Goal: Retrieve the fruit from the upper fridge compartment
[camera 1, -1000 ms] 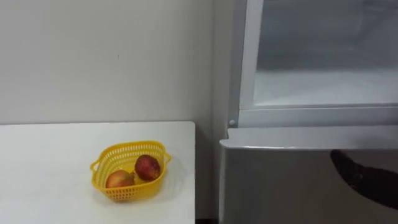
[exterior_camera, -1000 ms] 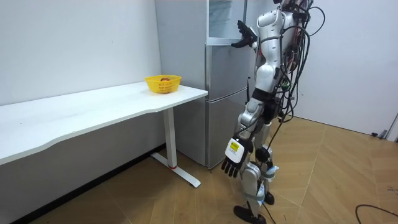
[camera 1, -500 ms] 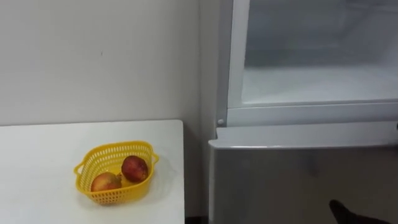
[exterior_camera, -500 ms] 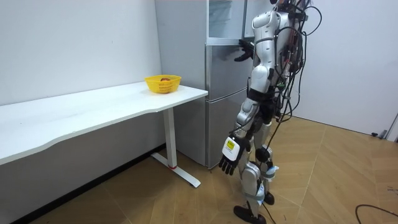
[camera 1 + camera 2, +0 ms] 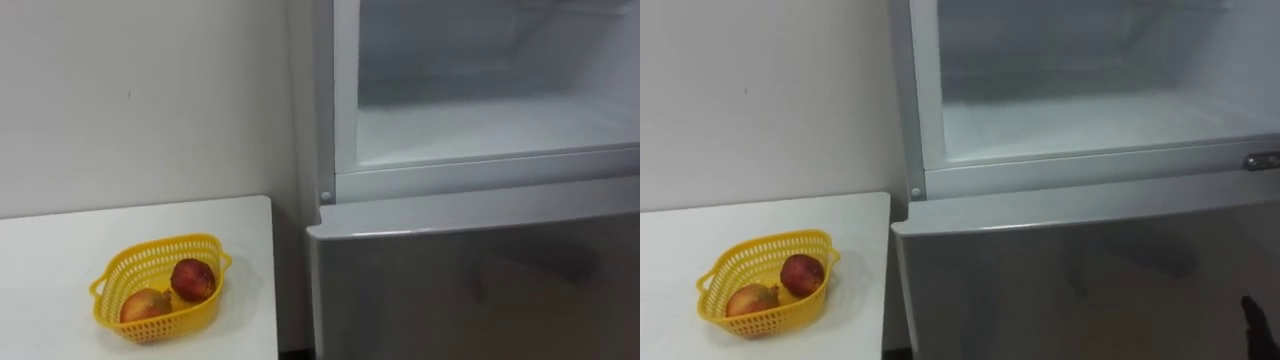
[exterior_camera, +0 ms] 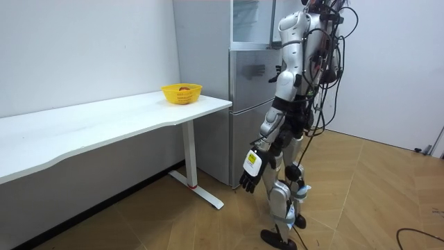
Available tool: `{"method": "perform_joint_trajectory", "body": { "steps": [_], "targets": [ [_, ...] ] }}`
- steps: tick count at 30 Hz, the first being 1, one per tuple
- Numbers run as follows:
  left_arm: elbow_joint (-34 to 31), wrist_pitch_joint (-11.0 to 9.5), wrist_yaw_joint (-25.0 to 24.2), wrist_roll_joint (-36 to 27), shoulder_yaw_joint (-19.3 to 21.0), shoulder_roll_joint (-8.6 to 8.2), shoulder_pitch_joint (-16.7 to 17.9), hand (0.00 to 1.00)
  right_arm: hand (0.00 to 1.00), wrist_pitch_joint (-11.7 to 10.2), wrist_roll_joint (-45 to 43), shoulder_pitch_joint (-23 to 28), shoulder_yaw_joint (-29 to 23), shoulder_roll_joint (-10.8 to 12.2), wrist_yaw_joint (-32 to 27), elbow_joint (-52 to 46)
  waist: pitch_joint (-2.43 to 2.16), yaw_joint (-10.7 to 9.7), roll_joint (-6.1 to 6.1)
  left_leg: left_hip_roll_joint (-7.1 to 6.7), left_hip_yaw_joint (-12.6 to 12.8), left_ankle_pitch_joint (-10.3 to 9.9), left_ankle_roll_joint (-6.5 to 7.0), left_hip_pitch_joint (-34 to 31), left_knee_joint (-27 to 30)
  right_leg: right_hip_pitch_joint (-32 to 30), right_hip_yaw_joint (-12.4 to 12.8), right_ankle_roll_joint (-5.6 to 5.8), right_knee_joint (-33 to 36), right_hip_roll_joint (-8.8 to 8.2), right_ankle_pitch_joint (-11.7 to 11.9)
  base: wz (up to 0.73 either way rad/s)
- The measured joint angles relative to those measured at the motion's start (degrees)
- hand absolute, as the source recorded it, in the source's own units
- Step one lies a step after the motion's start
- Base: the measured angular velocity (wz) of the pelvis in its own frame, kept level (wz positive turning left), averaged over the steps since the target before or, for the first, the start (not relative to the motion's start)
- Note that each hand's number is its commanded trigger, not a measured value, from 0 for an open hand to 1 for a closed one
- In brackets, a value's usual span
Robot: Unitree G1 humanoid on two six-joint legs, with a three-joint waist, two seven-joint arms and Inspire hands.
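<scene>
Now the open white upper fridge compartment [image 5: 480, 130] lies above my nearer right hand [image 5: 1252, 325], which is open, while my left hand [image 6: 250, 179] hangs loose and empty.

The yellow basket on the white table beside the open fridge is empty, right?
Not empty: the left eye view shows two reddish fruits in the yellow basket. It does sit on the white table beside the open fridge.

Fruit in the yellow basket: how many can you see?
2 in the yellow basket on the table: a red one at the right, an orange-red one at the left front. More could hide below the rim.
</scene>
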Motion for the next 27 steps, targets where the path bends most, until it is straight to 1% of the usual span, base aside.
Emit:
{"method": "perform_joint_trajectory", "body": {
  "steps": [4, 5, 6, 8, 9, 11, 13, 14, 16, 17, 18, 20, 21, 22, 23, 24, 25, 27],
  "targets": [
    [-0.02, 0.39, -0.04, -0.02, 0.02, -0.01, 0.05, 0.0, 0.0, 0.66, 4.27, 0.0, -0.27, 0.04, -1.45, 4.6, -0.07, -0.81, -0.02, -0.02, 0.01, 0.0, 0.0, 0.12, 0.21, -0.02, -0.46, 0.01, -0.09, -0.1, 0.0, 0.01],
    [-0.02, 0.41, -0.04, 0.0, 0.07, -0.01, 0.06, 0.0, 0.0, 0.67, 4.69, 0.01, -0.38, 0.05, -1.95, 4.81, -0.04, -0.86, -0.07, -0.02, 0.0, 0.01, 0.0, 0.13, 0.28, 0.0, -0.39, 0.01, -0.08, -0.1, 0.0, -0.03],
    [-0.04, 0.42, -0.04, 0.0, 0.21, -0.02, 0.05, 0.0, 0.0, 0.66, 5.09, 0.04, -0.85, 0.05, -3.11, 4.83, -0.1, -1.0, 0.06, -0.02, 0.01, 0.01, 0.0, 0.12, 0.37, 0.04, -0.34, 0.01, -0.07, -0.09, -0.01, 0.0],
    [-0.16, 0.38, -0.02, 0.0, 0.27, -0.02, 0.05, 0.0, 0.0, 0.65, 5.08, 0.01, -2.37, 0.04, -4.82, 4.79, -0.17, -0.92, 0.16, -0.02, 0.04, 0.01, 0.0, 0.08, 0.37, 0.04, -0.07, -0.01, -0.05, -0.05, -0.02, 0.0],
    [-0.29, 0.41, 0.0, -0.05, 0.29, -0.02, 0.15, 0.0, 0.0, 0.6, 6.62, -0.2, -3.48, -0.09, -6.45, 4.75, -0.16, -0.93, 0.08, -0.03, 0.04, 0.01, 0.0, 0.02, 0.37, 0.0, -0.11, -0.01, 0.01, -0.05, -0.09, 0.0],
    [-1.76, 0.65, 0.02, 0.02, 0.37, -0.02, 0.76, 0.0, 0.0, 0.6, 10.14, -0.47, -5.88, -0.1, -8.7, 4.66, -0.25, -1.08, -0.22, -0.07, 0.0, 0.01, 0.0, -0.07, 0.38, -0.45, -0.22, 0.01, 0.21, -0.11, -0.38, 0.02],
    [-3.02, 0.66, -0.01, 0.0, 0.71, -0.03, 1.46, 0.0, 0.0, 0.57, 13.97, -1.19, -9.3, -0.11, -11.83, 4.48, -0.18, -1.31, -0.71, -0.08, -0.11, 0.02, 0.0, -0.26, 0.38, -0.78, -0.22, -0.03, 0.42, -0.12, -0.51, 0.0],
    [-3.02, 0.66, -0.03, -0.02, 0.94, -0.03, 1.51, 0.0, 0.0, 0.56, 15.22, -1.54, -10.17, -0.13, -12.56, 4.47, -0.18, -1.48, -0.85, -0.08, -0.12, 0.02, 0.0, -0.23, 0.38, -0.79, -0.22, -0.05, 0.5, -0.12, -0.53, 0.0],
    [-3.08, 0.6, -0.08, -0.07, 1.5, 0.16, 1.66, 0.0, 0.0, 0.54, 20.67, -2.64, -13.6, -0.71, -15.09, 4.4, -0.14, -2.22, -1.53, -0.08, -0.09, 0.02, 0.0, -0.16, 0.37, -0.91, -0.17, -0.05, 0.82, -0.11, -0.7, 0.0],
    [-3.23, 0.59, -0.09, -0.11, 1.53, 0.22, 1.78, 0.0, 0.0, 0.54, 22.35, -2.81, -14.07, -1.24, -15.86, 4.24, -0.12, -2.45, -1.76, -0.1, -0.07, 0.02, 0.0, -0.23, 0.36, -1.14, -0.16, -0.04, 1.15, -0.16, -0.84, -0.03],
    [-3.77, 0.53, -0.14, -0.04, 2.0, 0.22, 1.93, 0.0, 0.0, 0.54, 25.34, -2.84, -15.45, -1.75, -17.09, 3.16, -0.2, -2.68, -2.1, -0.11, -0.03, 0.02, 0.0, -0.72, 0.38, -1.87, -0.12, -0.08, 1.6, -0.2, -0.94, -0.04],
    [-4.32, -0.02, -0.25, 0.0, 3.49, 0.16, 1.93, 0.0, 0.0, 0.44, 30.38, -2.87, -18.05, -1.79, -18.5, 0.73, -0.13, -2.79, -2.6, -0.07, 0.04, 0.04, -0.02, -1.47, 0.46, -2.96, -0.02, -0.11, 1.99, -0.15, -0.93, -0.06],
    [-4.18, -0.45, -0.24, -0.03, 3.9, 0.3, 2.04, 0.0, 0.0, -0.06, 34.16, -2.88, -19.53, -2.02, -19.01, -0.32, -0.14, -2.98, -2.87, -0.04, 0.23, 0.04, -0.02, -1.63, 0.52, -3.12, 0.1, -0.14, 2.09, -0.12, -0.95, -0.04],
    [-4.41, -0.59, -0.24, -0.1, 3.92, 0.37, 2.21, 0.0, 0.0, -1.16, 39.23, -2.89, -20.75, -2.79, -19.13, -0.66, -0.12, -3.33, -3.08, -0.05, 0.24, 0.04, -0.02, -1.76, 0.64, -3.1, 0.1, -0.15, 2.05, -0.15, -0.95, 0.0],
    [-4.51, -0.66, -0.24, -0.1, 3.92, 0.4, 2.25, 0.0, 0.0, -1.68, 42.47, -2.89, -21.21, -3.35, -19.11, -0.67, -0.09, -3.68, -3.15, -0.06, 0.22, 0.04, -0.02, -1.76, 0.63, -3.09, 0.1, -0.15, 2.02, -0.17, -0.94, 0.0],
    [-4.52, -0.97, -0.26, -0.08, 4.03, 0.49, 2.25, 0.0, 0.0, -2.13, 48.15, -2.98, -22.18, -4.15, -18.95, -0.7, -0.05, -3.92, -3.27, -0.07, 0.22, 0.04, -0.02, -1.78, 0.62, -3.09, 0.09, -0.15, 1.99, -0.17, -0.93, 0.0],
    [-4.59, -1.38, -0.29, -0.04, 4.79, 0.48, 2.26, 0.0, 0.0, -2.45, 52.03, -2.99, -23.22, -4.26, -18.48, -0.69, -0.05, -4.17, -3.4, -0.06, 0.21, 0.04, -0.02, -1.82, 0.61, -3.04, 0.11, -0.15, 1.92, -0.15, -0.93, 0.0],
    [-4.61, -1.77, -0.45, -0.03, 5.45, 0.49, 2.25, 0.0, 0.0, -2.72, 55.63, -2.99, -24.04, -4.26, -17.46, -0.7, 0.0, -4.29, -3.4, -0.05, 0.24, 0.04, -0.02, -1.82, 0.58, -2.94, 0.19, -0.15, 1.85, -0.12, -0.94, -0.02]
  ]
}}
